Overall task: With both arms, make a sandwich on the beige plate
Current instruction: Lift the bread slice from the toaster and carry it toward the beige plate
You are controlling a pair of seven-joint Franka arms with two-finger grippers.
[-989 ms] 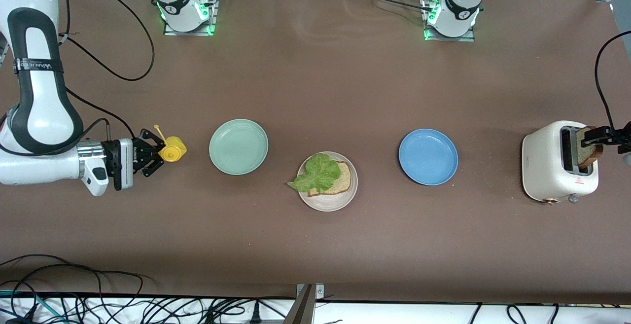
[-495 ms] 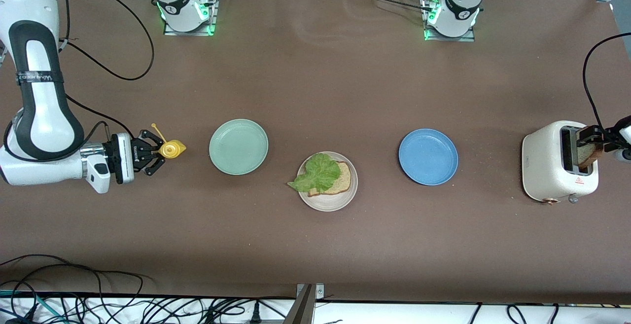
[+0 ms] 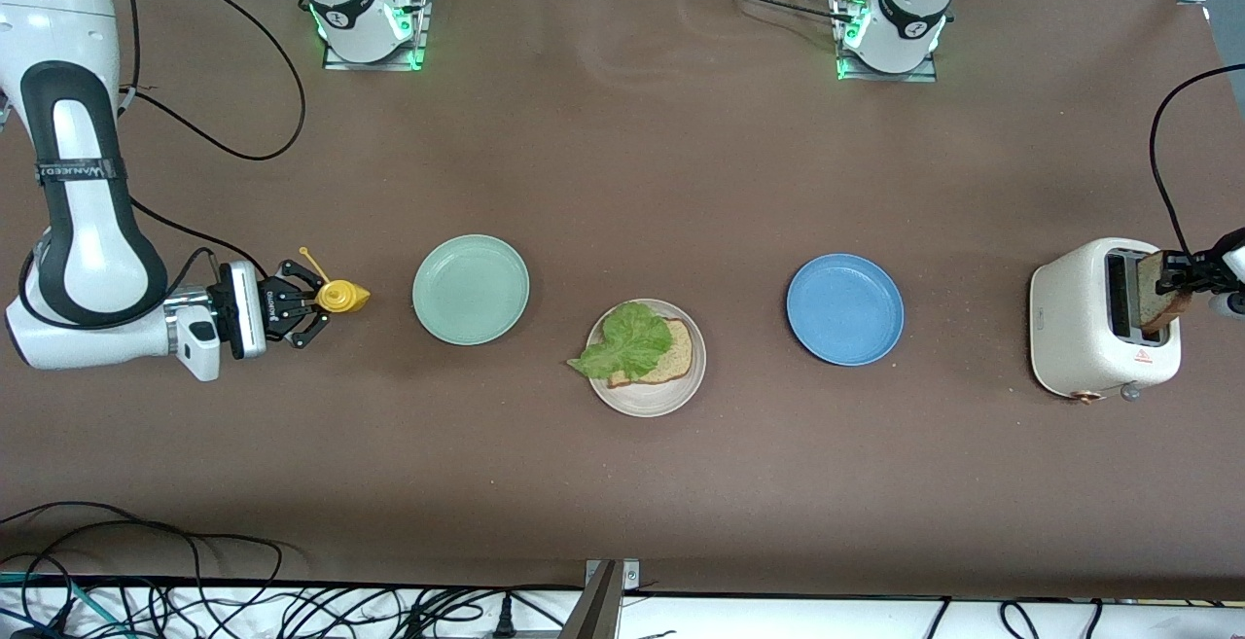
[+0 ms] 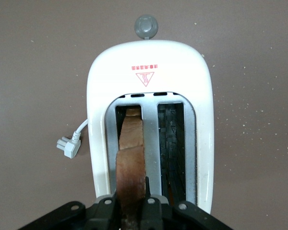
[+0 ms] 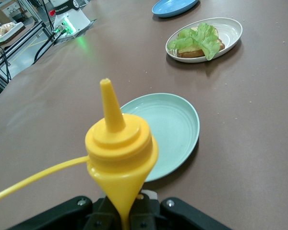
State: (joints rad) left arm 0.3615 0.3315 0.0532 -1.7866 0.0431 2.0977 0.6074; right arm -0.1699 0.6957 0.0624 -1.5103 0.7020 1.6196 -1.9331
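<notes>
The beige plate (image 3: 647,402) lies mid-table with one bread slice (image 3: 679,359) and a lettuce leaf (image 3: 627,339) on it; the right wrist view shows that plate (image 5: 233,29) and leaf (image 5: 198,38) too. A second bread slice (image 3: 1163,297) stands in a slot of the white toaster (image 3: 1084,323) at the left arm's end of the table. My left gripper (image 3: 1175,275) is shut on this slice (image 4: 132,153), its fingertips (image 4: 131,205) pressing both faces. My right gripper (image 3: 313,303) is shut on a yellow squeeze bottle (image 3: 341,297), beside the mint-green plate (image 3: 471,289).
A blue plate (image 3: 844,309) lies between the beige plate and the toaster (image 4: 149,86). The toaster's white plug (image 4: 68,145) rests loose on the table. The yellow bottle (image 5: 120,143) points toward the mint-green plate (image 5: 175,127). Cables (image 3: 195,600) run along the table's near edge.
My left gripper has gone from open to shut on the bread slice in the toaster. The right arm has dipped and turned a little, bottle still held.
</notes>
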